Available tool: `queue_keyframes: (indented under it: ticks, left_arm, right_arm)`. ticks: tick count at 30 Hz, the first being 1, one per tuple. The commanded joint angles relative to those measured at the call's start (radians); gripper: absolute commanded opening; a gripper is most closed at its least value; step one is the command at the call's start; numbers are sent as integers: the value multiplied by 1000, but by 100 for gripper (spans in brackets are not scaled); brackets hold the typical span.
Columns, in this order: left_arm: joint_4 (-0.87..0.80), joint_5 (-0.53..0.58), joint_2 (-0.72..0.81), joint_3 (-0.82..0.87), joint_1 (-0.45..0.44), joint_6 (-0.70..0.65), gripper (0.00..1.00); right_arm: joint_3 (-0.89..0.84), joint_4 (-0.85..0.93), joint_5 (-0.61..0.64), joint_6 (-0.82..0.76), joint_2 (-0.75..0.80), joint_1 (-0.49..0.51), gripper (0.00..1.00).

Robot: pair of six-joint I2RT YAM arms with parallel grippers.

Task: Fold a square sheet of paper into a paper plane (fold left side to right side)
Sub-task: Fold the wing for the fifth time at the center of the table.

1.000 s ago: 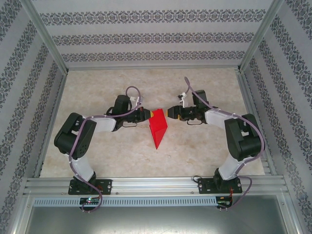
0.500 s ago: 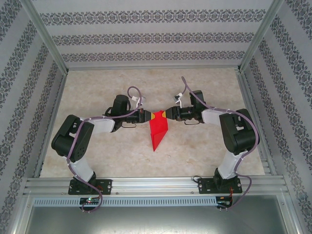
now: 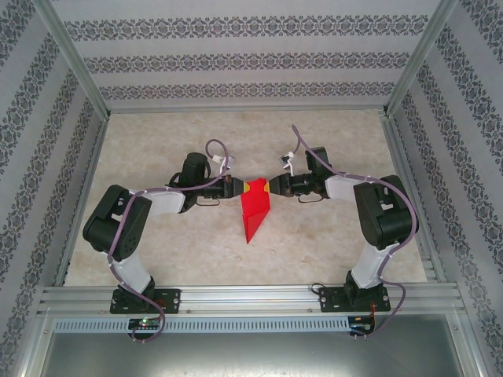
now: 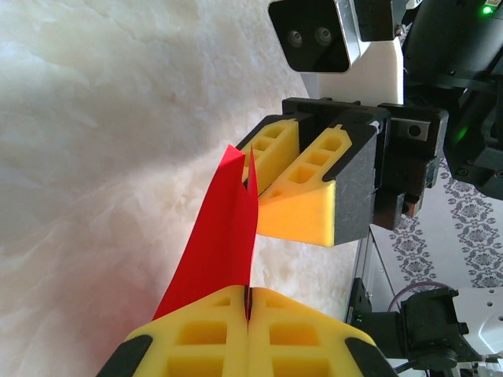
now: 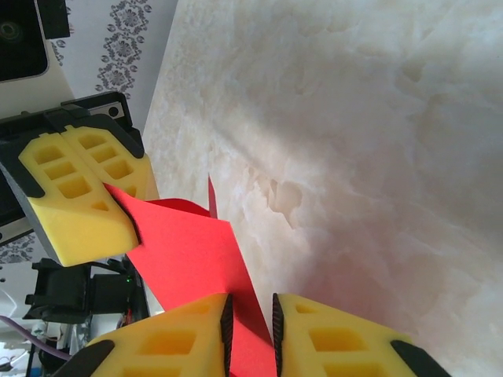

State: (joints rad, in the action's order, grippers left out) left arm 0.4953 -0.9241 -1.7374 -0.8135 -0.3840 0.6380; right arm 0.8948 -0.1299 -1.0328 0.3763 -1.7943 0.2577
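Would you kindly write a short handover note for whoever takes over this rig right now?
Left hand: shut on the red paper at its wide far end.
Right hand: slightly open, with the paper's opposite edge between its fingers, not clamped.
Paper: held between the two hands, tip pointing toward the near edge of the table.
Done: paper is already folded to a pointed wedge.
Left: close the right hand, then probably fold the left side over to the right.
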Motion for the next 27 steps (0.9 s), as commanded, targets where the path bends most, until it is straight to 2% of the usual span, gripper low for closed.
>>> queue_keyframes:
  ticks: [1,9,10,11,14,15,18,23,25,27]
  left_arm:
    - [19,-20,-12,-10,6,-30,0]
    - [-6,-10,-29,-19,8,-41,0]
    - [-24,-2,-30,-22,8,-54,3]
    - [-49,9,-30,-28,8,-68,8]
    - [-131,59,-24,-46,13,-111,37]
    - [-162,81,-20,-51,13,-130,41]
    - [-271,189,25,-67,17,-184,52]
    - [-398,393,202,-29,1,-256,57]
    - [-484,488,292,-21,-41,-307,58]
    - [-605,617,368,-31,-130,-365,58]
  right_arm:
    - [1,25,7,-46,33,-5,20]
    - [-2,63,21,-64,57,-8,8]
    - [-2,72,25,-68,61,-8,7]
    - [-2,82,31,-69,68,-8,6]
    - [15,154,70,-80,76,-8,3]
    - [22,183,90,-83,76,-7,1]
    - [46,266,153,-70,60,-6,0]
    - [44,264,189,20,56,-6,0]
    - [53,267,198,68,53,-6,0]
    - [70,284,204,114,45,-4,0]
